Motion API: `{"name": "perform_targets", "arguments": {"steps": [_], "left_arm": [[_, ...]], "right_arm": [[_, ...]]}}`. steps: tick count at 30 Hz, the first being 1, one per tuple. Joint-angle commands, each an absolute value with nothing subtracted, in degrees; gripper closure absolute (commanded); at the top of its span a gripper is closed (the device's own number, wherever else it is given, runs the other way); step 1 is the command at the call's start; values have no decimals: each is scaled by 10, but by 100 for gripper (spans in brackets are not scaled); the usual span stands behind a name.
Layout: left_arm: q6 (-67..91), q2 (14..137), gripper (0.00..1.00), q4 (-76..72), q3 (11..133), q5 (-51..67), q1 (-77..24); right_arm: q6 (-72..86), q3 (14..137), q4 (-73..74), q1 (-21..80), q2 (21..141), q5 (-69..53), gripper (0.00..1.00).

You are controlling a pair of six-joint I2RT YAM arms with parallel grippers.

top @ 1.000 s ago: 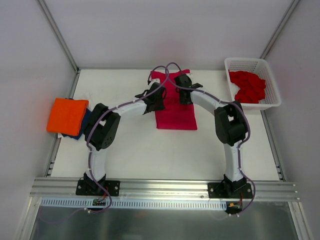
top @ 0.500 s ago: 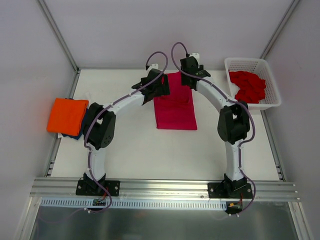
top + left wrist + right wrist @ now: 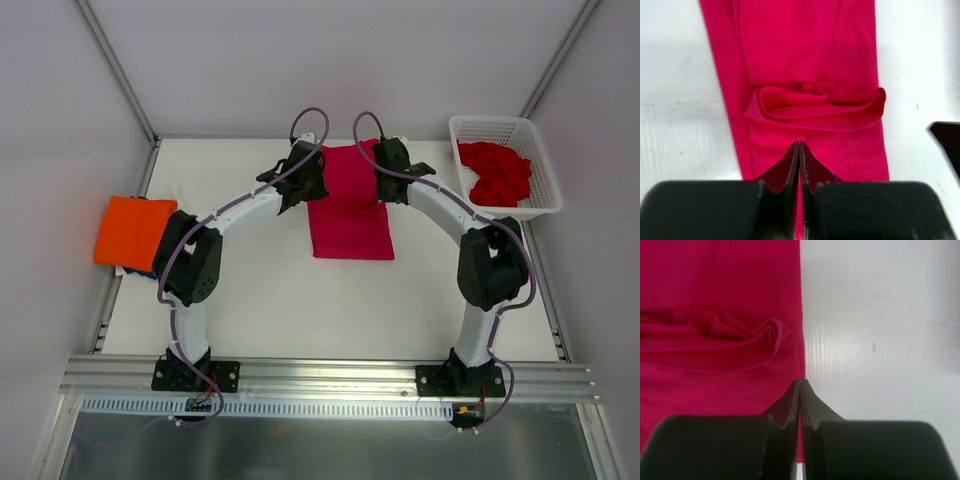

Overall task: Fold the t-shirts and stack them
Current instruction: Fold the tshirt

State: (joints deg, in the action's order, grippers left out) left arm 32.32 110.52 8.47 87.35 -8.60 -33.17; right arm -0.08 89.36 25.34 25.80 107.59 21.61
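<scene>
The crimson-pink t-shirt (image 3: 350, 215) lies as a long folded strip at the table's middle. My left gripper (image 3: 303, 180) is at its left edge and my right gripper (image 3: 392, 178) at its right edge, both toward the far end. In the left wrist view the jaws (image 3: 799, 145) are shut and empty above the pink cloth (image 3: 805, 60); a raised crease crosses the shirt ahead. In the right wrist view the jaws (image 3: 800, 381) are shut above the shirt's right edge (image 3: 715, 290). A folded orange t-shirt (image 3: 135, 230) lies on a dark blue one (image 3: 168, 245) at the left.
A white lattice basket (image 3: 545, 205) at the far right holds crumpled red t-shirts (image 3: 495, 172). Metal frame posts stand at the far corners. A rail runs along the near edge by the arm bases.
Both grippers went from the shirt's middle toward its far end, then came slightly back. The right gripper shifted out to the shirt's right edge.
</scene>
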Motion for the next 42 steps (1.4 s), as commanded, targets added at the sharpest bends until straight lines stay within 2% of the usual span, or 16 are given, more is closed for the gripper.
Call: {"name": "perform_targets", "arguments": {"steps": [1,17,25,35,42], "left_arm": [[345,1116,100,83,875,-30,-334],[350,1214,100,74,910,14,-341],[336,1275,100,75,967,3,-327],[320,1293,100,74,988,4,-293],[313,1314,100,74,1006,11,-270]], "right_arm": [[29,875,243,265,1082,155,99],[55,903,227,280,1172,109,99],[40,988,246,279,1234,126,99],[25,1122,286,258,1321,133,99],[17,1171,302,236,1350,131,100]]}}
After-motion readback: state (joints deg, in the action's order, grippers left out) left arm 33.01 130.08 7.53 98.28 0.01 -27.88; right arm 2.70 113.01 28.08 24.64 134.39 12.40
